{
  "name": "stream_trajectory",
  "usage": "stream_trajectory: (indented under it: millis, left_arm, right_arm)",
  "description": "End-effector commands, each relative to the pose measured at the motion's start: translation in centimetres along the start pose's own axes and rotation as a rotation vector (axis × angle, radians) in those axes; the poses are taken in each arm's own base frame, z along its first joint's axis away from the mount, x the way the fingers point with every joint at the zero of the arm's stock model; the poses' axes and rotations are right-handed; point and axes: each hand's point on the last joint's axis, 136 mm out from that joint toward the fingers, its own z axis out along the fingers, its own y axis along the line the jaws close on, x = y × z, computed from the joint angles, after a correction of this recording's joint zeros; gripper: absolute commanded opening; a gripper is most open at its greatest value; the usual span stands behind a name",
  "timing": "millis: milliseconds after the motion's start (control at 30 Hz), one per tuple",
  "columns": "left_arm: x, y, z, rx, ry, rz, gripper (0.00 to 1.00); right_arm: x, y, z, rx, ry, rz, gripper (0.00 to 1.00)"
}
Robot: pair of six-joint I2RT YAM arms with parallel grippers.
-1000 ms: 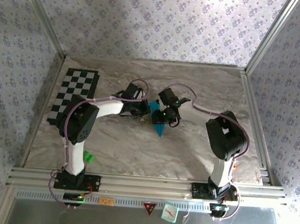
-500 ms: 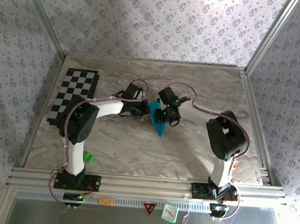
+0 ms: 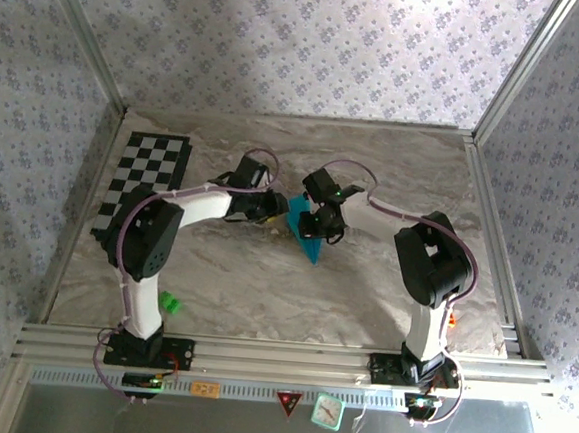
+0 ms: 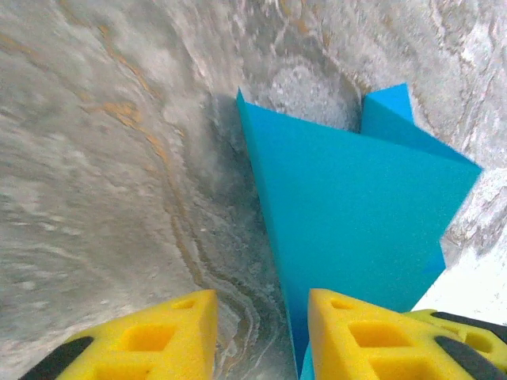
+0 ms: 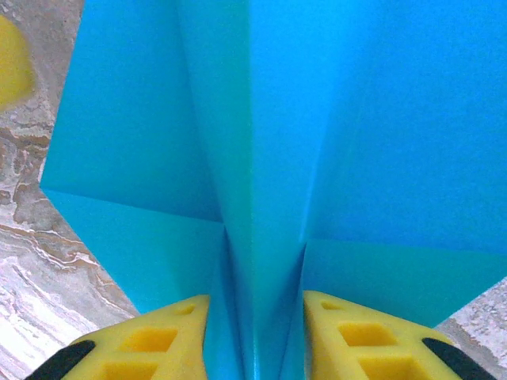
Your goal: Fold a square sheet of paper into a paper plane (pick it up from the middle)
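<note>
The cyan-blue paper plane [image 3: 309, 242] lies in the middle of the marble table as a pointed, creased shape, tip toward the near edge. My right gripper [image 3: 318, 226] comes at it from the right. In the right wrist view the raised centre fold [image 5: 265, 237] stands between the yellow fingers [image 5: 348, 332], and the right gripper [image 5: 257, 340] is closing on it. My left gripper [image 3: 274, 211] sits just left of the paper. In the left wrist view the left gripper [image 4: 261, 336] is open over bare table, with the paper's edge [image 4: 348, 206] against its right finger.
A black-and-white checkerboard mat [image 3: 142, 180] lies at the back left. A small green block [image 3: 169, 302] sits near the left arm's base. Aluminium rails [image 3: 490, 222] border the table on all sides.
The left gripper has opened and let go of the paper. The right jaws have closed in a little on the centre fold. The paper has shifted slightly.
</note>
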Motion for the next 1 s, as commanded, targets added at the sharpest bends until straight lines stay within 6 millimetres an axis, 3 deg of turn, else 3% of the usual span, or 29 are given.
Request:
stream_trajectory:
  millis: [0,500,700,967]
  left_arm:
    - [-1.2,0.2,-2.3,-0.014,-0.066,0.004,0.43]
    - [-2.1,3.2,-4.6,-0.105,-0.13,-0.011,0.64]
    - [-2.5,4.0,-5.6,-0.133,-0.161,-0.014,0.75]
    - [-3.1,5.4,-8.1,-0.204,-0.23,0.011,0.92]
  right_arm:
    - [0.4,-0.3,0.4,0.042,0.032,0.024,0.34]
    - [1.1,-0.9,1.2,0.085,0.062,0.042,0.29]
    - [0.9,-0.9,0.8,0.079,0.054,0.062,0.18]
    - [-0.7,-2.1,-1.2,0.084,-0.02,0.146,0.05]
